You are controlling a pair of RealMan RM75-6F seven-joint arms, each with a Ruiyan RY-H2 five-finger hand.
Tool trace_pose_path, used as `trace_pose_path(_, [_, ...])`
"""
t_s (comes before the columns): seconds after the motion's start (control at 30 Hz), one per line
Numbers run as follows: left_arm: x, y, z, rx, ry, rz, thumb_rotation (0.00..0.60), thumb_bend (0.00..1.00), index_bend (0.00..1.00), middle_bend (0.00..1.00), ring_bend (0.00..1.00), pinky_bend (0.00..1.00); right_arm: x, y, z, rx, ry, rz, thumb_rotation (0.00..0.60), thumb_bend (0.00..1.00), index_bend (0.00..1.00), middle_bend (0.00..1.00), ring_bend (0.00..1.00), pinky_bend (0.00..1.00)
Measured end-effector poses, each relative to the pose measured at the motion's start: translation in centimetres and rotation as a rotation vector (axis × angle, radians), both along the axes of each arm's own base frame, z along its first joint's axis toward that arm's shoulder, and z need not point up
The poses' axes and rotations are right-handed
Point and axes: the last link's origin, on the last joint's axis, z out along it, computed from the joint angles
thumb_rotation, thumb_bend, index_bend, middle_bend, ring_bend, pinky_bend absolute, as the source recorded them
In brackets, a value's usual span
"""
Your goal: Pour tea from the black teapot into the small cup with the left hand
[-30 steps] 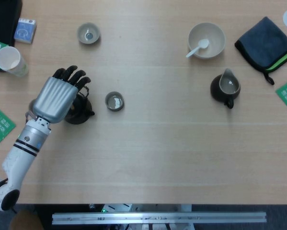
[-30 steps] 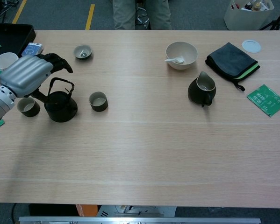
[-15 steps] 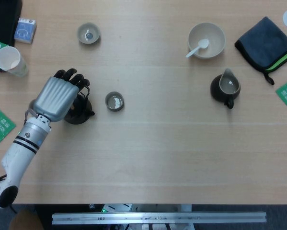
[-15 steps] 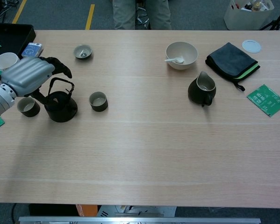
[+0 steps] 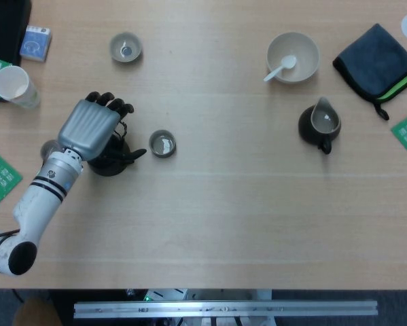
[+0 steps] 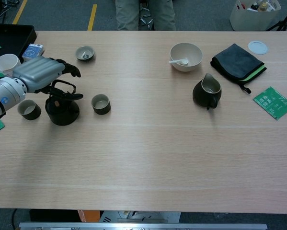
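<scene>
Wooden table (image 6: 148, 143) spans both views. Left arm (image 5: 37, 200) enters from the lower left edge in the head view. Left hand (image 6: 38, 75) sits over the black teapot (image 6: 62, 109), palm down, dark fingers (image 5: 115, 106) extended past the teapot's bail handle (image 6: 63, 85); thumb reaches across the pot's top toward the cup side. Cannot tell from either view whether the fingers actually clasp the handle or merely lie over it. Teapot stands upright on the table at the left side. Right hand appears in neither view.

Dark folded cloth (image 6: 237, 61) with a green edge, far right. Cream bowl (image 6: 186, 56) holding a white spoon (image 6: 176, 61), top centre-right. Dark pitcher (image 6: 206, 92) stands below the bowl, apart from it. Green packet (image 6: 273, 102) near the right edge.

Small cup (image 6: 100, 103) stands just right of the teapot, not touching it. A second dark cup (image 6: 28, 109) stands just left of the teapot. A grey cup (image 6: 85, 52) sits further back. White paper cup (image 6: 5, 63) and a small blue box (image 6: 33, 50) sit at the far left.
</scene>
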Motion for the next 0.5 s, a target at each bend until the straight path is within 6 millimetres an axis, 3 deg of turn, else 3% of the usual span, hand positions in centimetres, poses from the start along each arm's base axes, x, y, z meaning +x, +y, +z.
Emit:
trace_pose_path(0.27, [0.1,0.8,-0.7,-0.025,0.055,0.046,0.015,0.11,0.25,0.29,0.18,0.19,-0.2,0.0,0.0,0.001,0.001,-0.005,0.6,0.01,0.18,0.2,0.13,0.14])
trace_pose_path(0.5, [-0.1,1.1,-1.2,-0.022,0.091,0.066,0.012,0.11,0.27,0.32,0.19,0.18,-0.3,-0.1,0.0,0.001,0.001,-0.006,0.6,0.01,0.18,0.2,0.13,0.14])
